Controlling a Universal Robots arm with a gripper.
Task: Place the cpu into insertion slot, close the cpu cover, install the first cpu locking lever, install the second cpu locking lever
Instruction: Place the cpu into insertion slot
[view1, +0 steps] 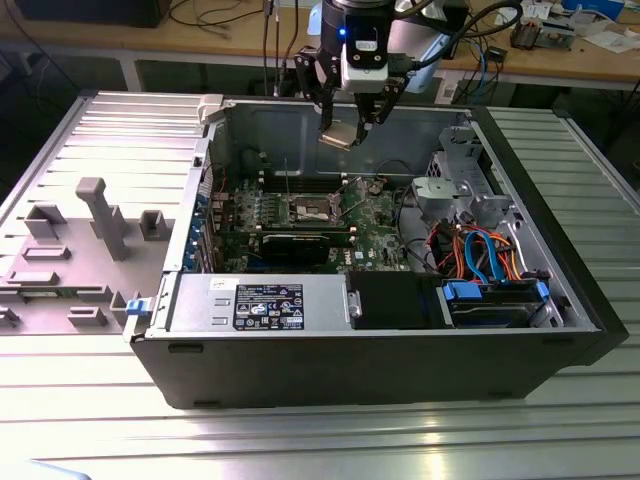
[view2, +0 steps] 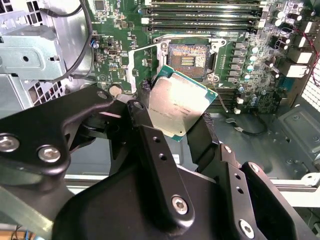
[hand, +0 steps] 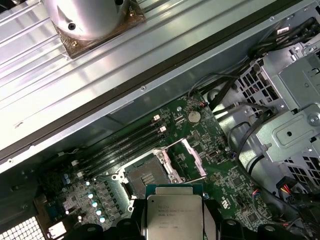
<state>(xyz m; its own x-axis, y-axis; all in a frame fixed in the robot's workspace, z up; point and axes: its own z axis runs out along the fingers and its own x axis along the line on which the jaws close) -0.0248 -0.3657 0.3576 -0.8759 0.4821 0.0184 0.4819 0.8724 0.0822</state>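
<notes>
The gripper (view2: 174, 120) pinches one cpu (view2: 182, 107) by its edges between two black fingers (view2: 142, 115), tilted, above the open case (view1: 350, 370). Directly below, the slot (view2: 189, 59) lies bare, its dark centre empty, with the cover (hand: 187, 160) swung up beside it. Both wrist views show four memory slots (hand: 125, 145) alongside the slot. The exterior view shows the case's contents: one power box (view1: 260, 303) in front, a drive cage (view1: 495, 300) at the exterior view's right, and the board (view1: 375, 235) behind.

There is one cpu (view2: 180, 107), one insertion slot (view2: 189, 59), one cpu cover (hand: 196, 159), one gripper (view1: 347, 126), one coin battery (hand: 194, 117) and one power supply box (view1: 200, 300).
</notes>
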